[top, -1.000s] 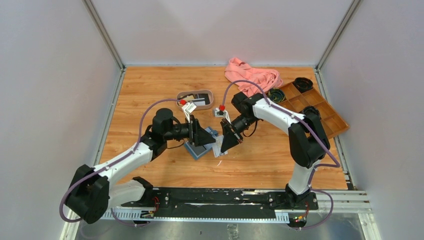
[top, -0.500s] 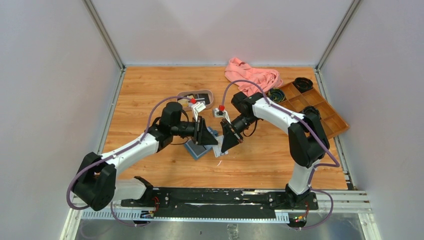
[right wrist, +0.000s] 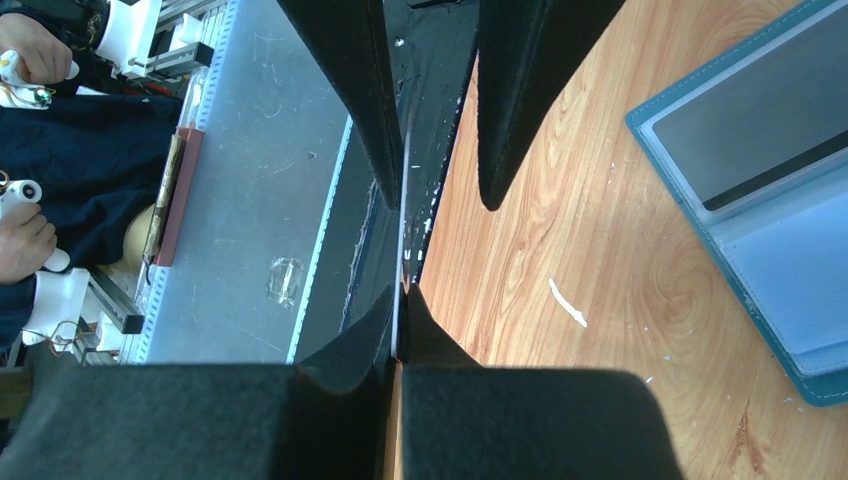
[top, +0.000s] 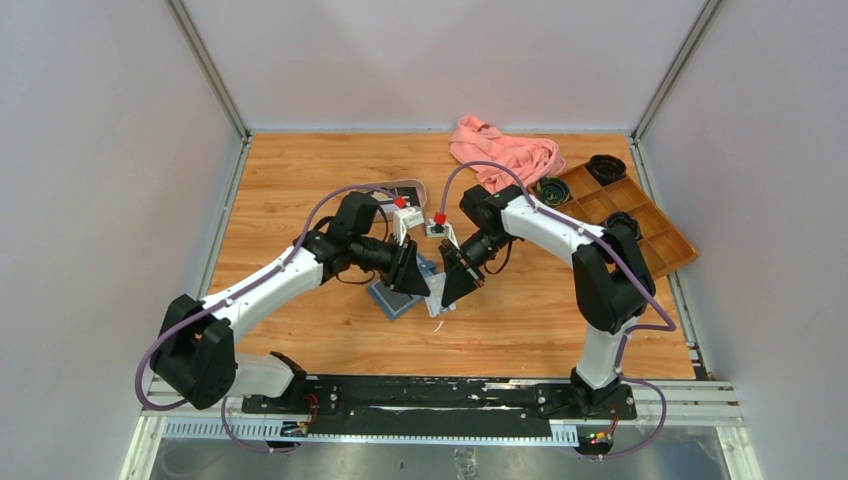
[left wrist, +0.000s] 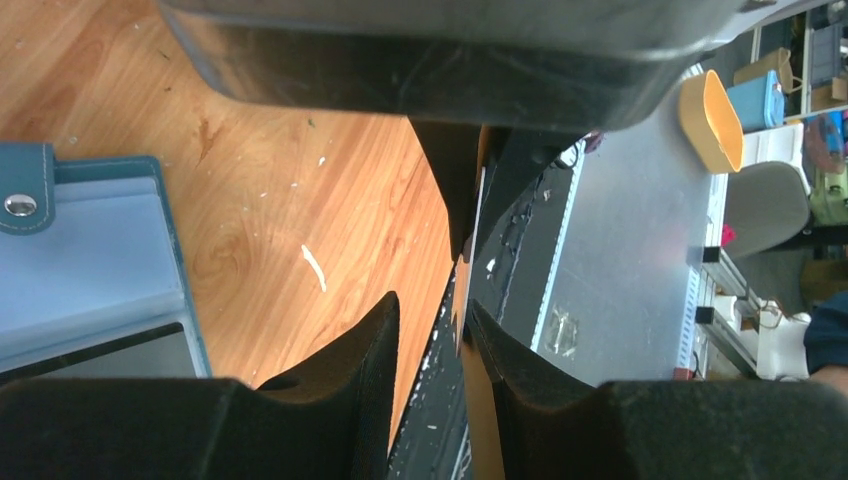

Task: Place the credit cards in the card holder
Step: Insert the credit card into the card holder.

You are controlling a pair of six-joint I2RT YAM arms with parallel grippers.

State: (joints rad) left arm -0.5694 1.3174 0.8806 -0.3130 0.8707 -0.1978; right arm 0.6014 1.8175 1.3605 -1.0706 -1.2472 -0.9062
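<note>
The teal-blue card holder (top: 398,297) lies open on the table under my left gripper, with a dark card (right wrist: 760,110) in its pocket. It also shows in the left wrist view (left wrist: 90,250). My right gripper (top: 452,284) is shut on a thin white-grey credit card (right wrist: 403,200), held on edge just right of the holder. My left gripper (top: 412,272) is open. Its fingers (right wrist: 350,80) stand on either side of that card. In the left wrist view the card (left wrist: 468,285) lies against one finger, with a gap to the other. Other cards are hidden.
An oval tray (top: 408,187) sits behind the left arm, mostly hidden. A pink cloth (top: 505,150) lies at the back. A brown compartmented box (top: 625,215) stands at the right, with a black ring (top: 605,165) at its far end. A small white scrap (right wrist: 568,303) lies on the wood.
My left arm has moved only a little, and its open gripper has narrowed around the card held by the right gripper. The right arm has barely moved.
</note>
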